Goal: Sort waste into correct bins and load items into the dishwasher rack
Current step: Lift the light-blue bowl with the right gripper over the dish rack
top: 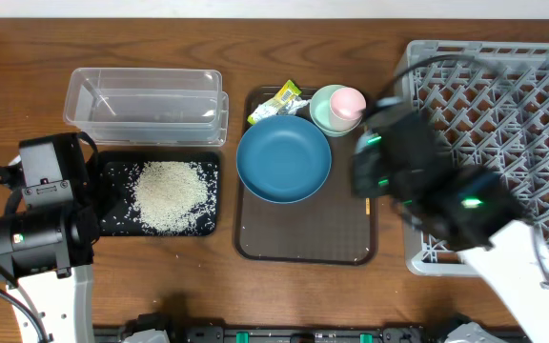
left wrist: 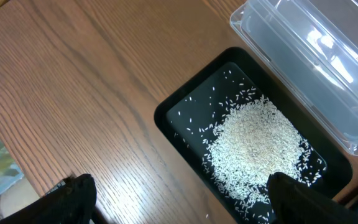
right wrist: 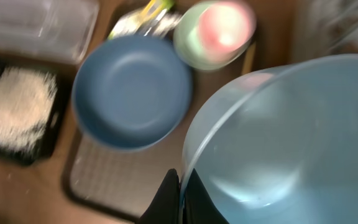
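1. Brown wood-grain table (top: 27,76) fills the overhead view.
   - A clear tub (top: 146,105) sits at the back left, with a black tray (top: 210,170) just in front of it.
   - A heap of rice (top: 170,195) lies in the black tray.
   - In the middle is a brown serving tray (top: 303,243) carrying a dark-blue plate (top: 284,160).
   - Behind the plate are a yellow-green wrapper (top: 282,98) and a mint-green bowl (top: 322,116). A pink cup (top: 348,102) sits inside the bowl.
   - The grey dishwasher rack (top: 522,95) takes up the right side.
   - The left arm (top: 46,219) stands beside the black tray. The right arm (top: 417,181), blurred, reaches across the rack's near-left corner toward the serving tray.

2. From the left wrist, the left gripper (left wrist: 185,205) is spread wide with nothing between its dark fingers (left wrist: 73,199). It hangs over the near end of the black tray, where the rice is piled with loose grains scattered around it. The tub lies alongside the tray's far edge.

3. From the right wrist the view is blurred. The right gripper (right wrist: 180,196) is pressed together on the rim of a light-blue bowl (right wrist: 284,143), which is held up large in the foreground, over the right side of the serving tray. Plate, green bowl, cup and wrapper sit beyond it, with the rice far left.
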`<move>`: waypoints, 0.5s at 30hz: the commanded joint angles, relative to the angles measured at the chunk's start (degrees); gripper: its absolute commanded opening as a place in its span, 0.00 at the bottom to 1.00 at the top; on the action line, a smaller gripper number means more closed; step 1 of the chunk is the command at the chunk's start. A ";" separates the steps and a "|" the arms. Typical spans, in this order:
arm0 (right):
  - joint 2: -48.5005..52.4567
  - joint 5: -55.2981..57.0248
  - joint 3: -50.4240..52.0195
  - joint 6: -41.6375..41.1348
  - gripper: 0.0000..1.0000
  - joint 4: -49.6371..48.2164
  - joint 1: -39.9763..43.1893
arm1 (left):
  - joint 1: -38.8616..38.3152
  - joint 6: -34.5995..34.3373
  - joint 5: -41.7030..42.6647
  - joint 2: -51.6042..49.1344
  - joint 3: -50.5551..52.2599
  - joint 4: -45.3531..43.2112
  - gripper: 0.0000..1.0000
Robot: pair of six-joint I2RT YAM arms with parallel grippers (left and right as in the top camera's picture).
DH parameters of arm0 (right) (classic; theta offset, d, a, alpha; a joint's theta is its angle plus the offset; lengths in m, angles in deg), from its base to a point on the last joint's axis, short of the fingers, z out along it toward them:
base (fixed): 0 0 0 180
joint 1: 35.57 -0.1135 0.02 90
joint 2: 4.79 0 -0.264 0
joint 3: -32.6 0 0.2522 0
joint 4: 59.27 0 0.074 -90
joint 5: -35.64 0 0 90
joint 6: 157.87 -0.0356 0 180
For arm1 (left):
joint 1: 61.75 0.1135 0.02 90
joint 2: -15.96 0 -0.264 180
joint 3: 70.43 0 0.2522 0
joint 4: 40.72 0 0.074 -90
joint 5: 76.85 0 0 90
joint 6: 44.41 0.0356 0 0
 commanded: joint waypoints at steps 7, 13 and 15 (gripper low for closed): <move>-1.01 -22.60 -0.28 21.33 0.01 -3.06 26.91 | 0.26 0.11 -0.35 -0.02 -0.09 0.17 0.90; 4.72 -49.96 -0.28 24.35 0.01 -6.95 45.46 | 0.26 0.11 -0.35 -0.02 -0.09 0.20 0.91; 7.43 -58.27 -0.28 25.18 0.01 -8.52 50.16 | 0.26 0.11 -0.35 -0.02 -0.09 0.20 0.90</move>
